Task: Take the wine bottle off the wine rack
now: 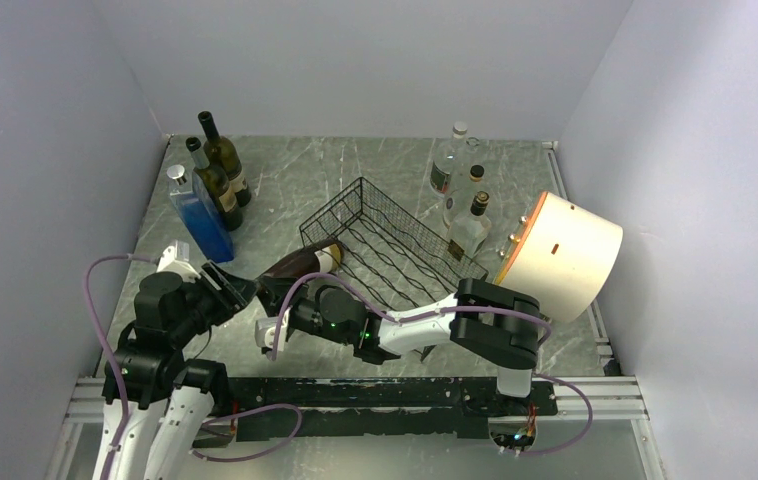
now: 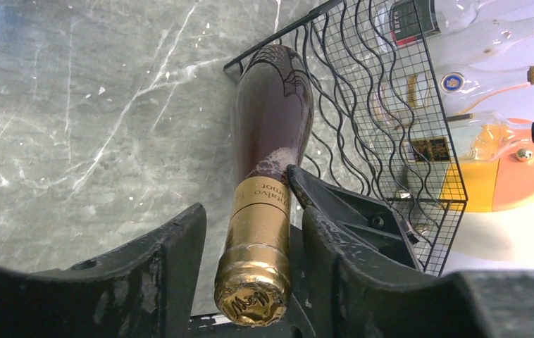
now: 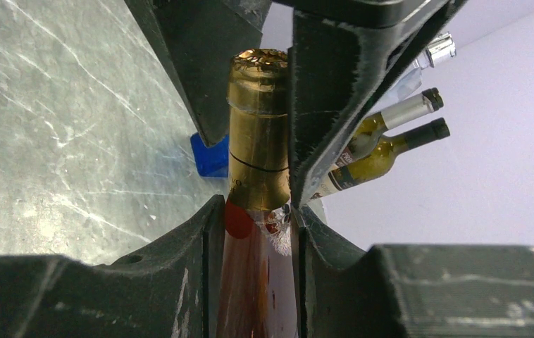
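The wine bottle [image 1: 300, 263] is dark red with a gold foil neck [image 2: 257, 239]. It lies slanted, its base at the near-left corner of the black wire wine rack [image 1: 385, 235]; whether it rests on the wire I cannot tell. My right gripper [image 1: 277, 300] is shut on the bottle [image 3: 257, 141] just below the foil, both pads pressed to the glass. My left gripper [image 1: 245, 290] straddles the foil top, its fingers [image 2: 179, 246] close on either side with a narrow gap still showing. In the right wrist view, the left gripper's fingers [image 3: 201, 63] flank the cap.
Two green bottles [image 1: 220, 165] and a blue bottle [image 1: 198, 215] stand at the back left. Clear bottles [image 1: 460, 190] stand behind the rack [image 2: 377, 105]. A cream cylinder [image 1: 560, 255] lies tipped at the right. Walls close in on three sides.
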Robot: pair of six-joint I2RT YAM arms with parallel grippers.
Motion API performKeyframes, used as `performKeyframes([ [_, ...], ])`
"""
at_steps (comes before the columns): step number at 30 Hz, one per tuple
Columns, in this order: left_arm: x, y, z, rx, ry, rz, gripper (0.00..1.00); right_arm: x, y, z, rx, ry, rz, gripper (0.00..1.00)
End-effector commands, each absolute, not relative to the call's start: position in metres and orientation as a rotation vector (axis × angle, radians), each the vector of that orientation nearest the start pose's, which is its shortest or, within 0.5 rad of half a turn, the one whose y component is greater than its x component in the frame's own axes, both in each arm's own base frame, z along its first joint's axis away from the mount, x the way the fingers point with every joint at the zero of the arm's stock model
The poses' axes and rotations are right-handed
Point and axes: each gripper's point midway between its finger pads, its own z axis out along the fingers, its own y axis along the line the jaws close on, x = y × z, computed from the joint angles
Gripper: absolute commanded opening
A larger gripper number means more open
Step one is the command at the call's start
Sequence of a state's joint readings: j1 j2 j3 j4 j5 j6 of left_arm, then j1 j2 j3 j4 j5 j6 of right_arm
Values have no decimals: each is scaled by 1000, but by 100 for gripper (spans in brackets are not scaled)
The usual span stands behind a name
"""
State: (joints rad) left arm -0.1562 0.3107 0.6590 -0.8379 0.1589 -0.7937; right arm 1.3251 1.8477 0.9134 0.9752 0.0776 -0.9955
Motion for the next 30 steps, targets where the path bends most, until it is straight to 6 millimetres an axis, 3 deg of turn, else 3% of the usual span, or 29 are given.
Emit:
performKeyframes([
  [1,176,-85,205,-514,2005,-735,54,191,499,257,-1187,609,166,0],
  [6,180,-85,206,-479,2006,-720,28,193,500,253,-1193,630,169,0],
  [8,180,-85,207,-471,2006,-717,21,194,499,250,-1186,654,178,8],
  [12,180,-85,210,-460,1999,-717,7,199,498,239,-1205,718,192,38],
  [15,180,-84,214,-452,1990,-710,7,202,499,230,-1225,787,225,60],
  [17,180,-83,220,-433,1977,-706,7,205,498,229,-1216,816,235,81],
  [19,180,-82,226,-420,1962,-700,7,210,499,229,-1199,854,252,89],
  [25,183,-79,247,-374,1924,-664,7,212,511,220,-1282,875,289,89],
  [30,183,-76,264,-338,1896,-636,7,219,515,216,-1272,848,237,67],
])
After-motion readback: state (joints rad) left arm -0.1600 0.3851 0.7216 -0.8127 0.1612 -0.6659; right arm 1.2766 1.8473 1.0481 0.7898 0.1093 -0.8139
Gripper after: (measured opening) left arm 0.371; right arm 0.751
